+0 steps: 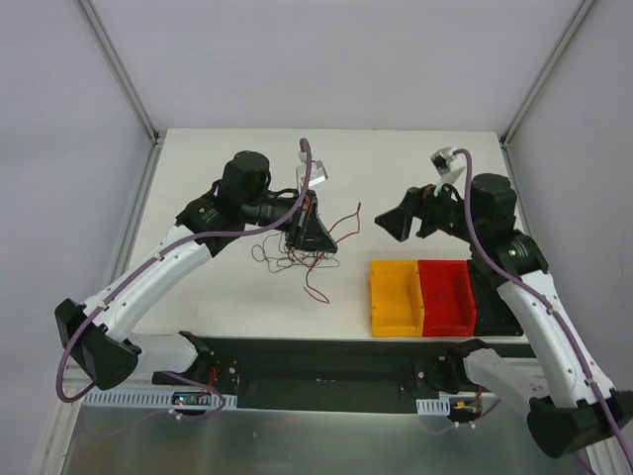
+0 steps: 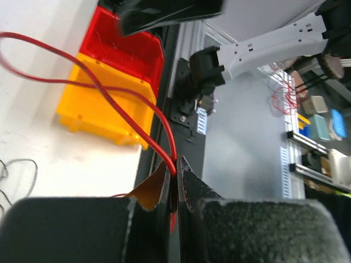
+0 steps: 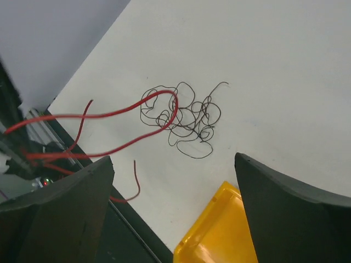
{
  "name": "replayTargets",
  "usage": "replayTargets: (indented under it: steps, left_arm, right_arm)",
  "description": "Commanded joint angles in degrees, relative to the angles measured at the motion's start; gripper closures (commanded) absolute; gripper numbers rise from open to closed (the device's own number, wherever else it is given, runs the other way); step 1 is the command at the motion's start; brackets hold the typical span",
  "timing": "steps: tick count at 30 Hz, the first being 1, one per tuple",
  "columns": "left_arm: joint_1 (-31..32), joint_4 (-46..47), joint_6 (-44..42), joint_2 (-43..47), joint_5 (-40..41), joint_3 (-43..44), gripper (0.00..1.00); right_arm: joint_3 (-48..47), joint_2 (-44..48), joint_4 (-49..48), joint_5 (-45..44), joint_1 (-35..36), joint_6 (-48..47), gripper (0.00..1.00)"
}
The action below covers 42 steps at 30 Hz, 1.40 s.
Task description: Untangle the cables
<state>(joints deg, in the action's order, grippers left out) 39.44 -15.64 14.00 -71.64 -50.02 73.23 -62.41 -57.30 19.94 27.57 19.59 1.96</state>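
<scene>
A small tangle of thin dark cables (image 1: 285,259) lies on the white table; it shows in the right wrist view (image 3: 186,118) as black scribbly loops. A red cable (image 1: 343,222) hangs above it. My left gripper (image 1: 313,237) hangs over the tangle and is shut on the red cable (image 2: 164,131), pinched at the fingertips (image 2: 176,164); the cable loops away over the table (image 3: 109,114). My right gripper (image 1: 400,226) is open and empty, raised to the right of the tangle, its jaws wide apart (image 3: 173,157).
A yellow bin (image 1: 394,297) and a red bin (image 1: 447,295) stand side by side at the near right, below my right gripper. A black base rail (image 1: 326,361) runs along the table's near edge. A loose red cable end (image 1: 316,292) hangs near the tangle.
</scene>
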Motion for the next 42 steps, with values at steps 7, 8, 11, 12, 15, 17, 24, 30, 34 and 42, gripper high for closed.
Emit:
replayTargets:
  steps: [7, 8, 11, 12, 15, 17, 24, 30, 34, 42]
  left_arm:
    - [-4.81, -12.31, -1.87, -1.31, -18.52, 0.95, 1.00]
    - [-4.81, -12.66, -1.96, -1.23, -19.32, 0.95, 1.00]
    - [-4.81, -13.89, -2.66, -0.44, -19.33, 1.21, 1.00]
    - [-4.81, -14.15, -2.75, -0.26, -19.76, 1.30, 1.00]
    - [-4.81, -15.03, -3.54, 0.27, -22.13, 0.86, 1.00]
    - [-4.72, -15.56, -4.33, 0.88, -23.10, 0.25, 1.00]
    - [-4.64, -16.53, -6.70, 2.29, -24.69, -1.60, 1.00]
    - [-4.64, -16.97, -7.41, 2.38, -23.37, -0.99, 1.00]
    - [-4.64, -17.06, -7.23, 2.82, -19.87, -0.37, 1.00]
    - [-4.81, -16.79, -5.65, 7.82, -2.23, 6.39, 0.40]
  right_arm:
    - [-5.42, 3.26, 3.16, 14.63, 14.13, -25.58, 0.06]
    - [-7.01, 1.33, 4.65, 12.87, 17.20, -27.69, 0.06]
    - [-10.62, -3.16, 7.21, 7.08, 24.24, -33.32, 0.08]
    - [-10.80, -4.04, 7.04, 3.75, 26.00, -34.46, 0.09]
    - [-12.03, -6.24, 8.00, 1.78, 29.18, -36.58, 0.09]
    - [-12.12, -6.60, 8.71, 2.40, 30.32, -37.02, 0.10]
    - [-11.59, -7.74, 8.27, -0.75, 32.96, -35.97, 0.28]
    - [-6.94, -5.02, -0.42, -8.57, 35.25, -32.29, 0.57]
    - [-3.95, -2.82, -6.22, -11.05, 35.69, -27.81, 0.96]
    - [3.60, 3.32, -15.11, -20.87, 35.69, -14.36, 1.00]
